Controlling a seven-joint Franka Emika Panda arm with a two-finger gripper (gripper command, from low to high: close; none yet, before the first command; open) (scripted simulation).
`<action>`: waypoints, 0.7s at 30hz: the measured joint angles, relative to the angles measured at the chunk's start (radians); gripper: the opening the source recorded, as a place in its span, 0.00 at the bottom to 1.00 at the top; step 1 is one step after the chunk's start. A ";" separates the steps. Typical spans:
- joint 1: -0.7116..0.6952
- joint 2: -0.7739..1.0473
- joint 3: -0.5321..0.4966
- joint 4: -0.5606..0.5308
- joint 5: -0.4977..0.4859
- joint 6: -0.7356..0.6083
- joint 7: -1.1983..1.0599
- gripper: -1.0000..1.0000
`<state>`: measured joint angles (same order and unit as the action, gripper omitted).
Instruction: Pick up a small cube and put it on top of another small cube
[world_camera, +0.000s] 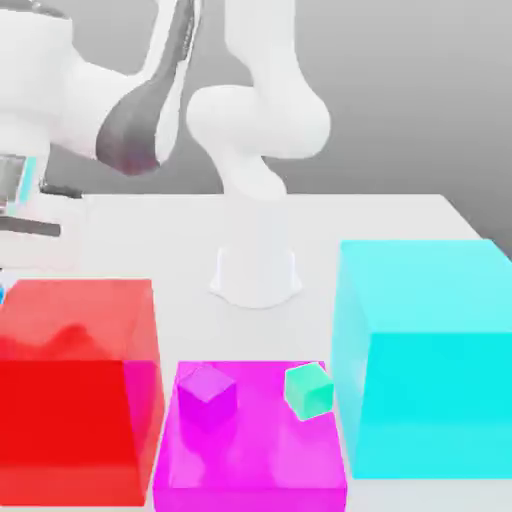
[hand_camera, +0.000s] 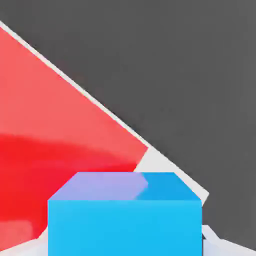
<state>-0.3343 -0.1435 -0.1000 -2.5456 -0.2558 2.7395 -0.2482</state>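
Note:
The small teal-green cube (world_camera: 308, 389) rests on top of the flat magenta block (world_camera: 250, 465), close to that block's edge at the exterior view's right. The small purple cube (world_camera: 208, 388) sits on the same block, about a cube's width away toward the exterior view's left. My gripper (world_camera: 12, 215) is shut on a blue block and hangs at the far left edge of the exterior view, above the table and well away from both cubes. Neither cube is in its grasp.
A big translucent red block (world_camera: 75, 385) stands left of the magenta one and also appears in the hand view (hand_camera: 50, 125). A large cyan block (world_camera: 430, 355) stands right of it. A blue block (hand_camera: 125, 217) is held between the hand's fingers. The arm's white base (world_camera: 257, 270) is behind.

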 joint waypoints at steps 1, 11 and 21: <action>0.043 -0.019 0.014 -0.013 0.045 -0.015 -0.044 0.00; 0.324 -0.109 0.162 -0.147 0.249 -0.211 -0.135 0.00; 0.399 0.053 0.215 -0.221 0.282 -0.065 -0.129 1.00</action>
<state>0.0651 -0.0904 0.1152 -2.7664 0.0259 2.6744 -0.3776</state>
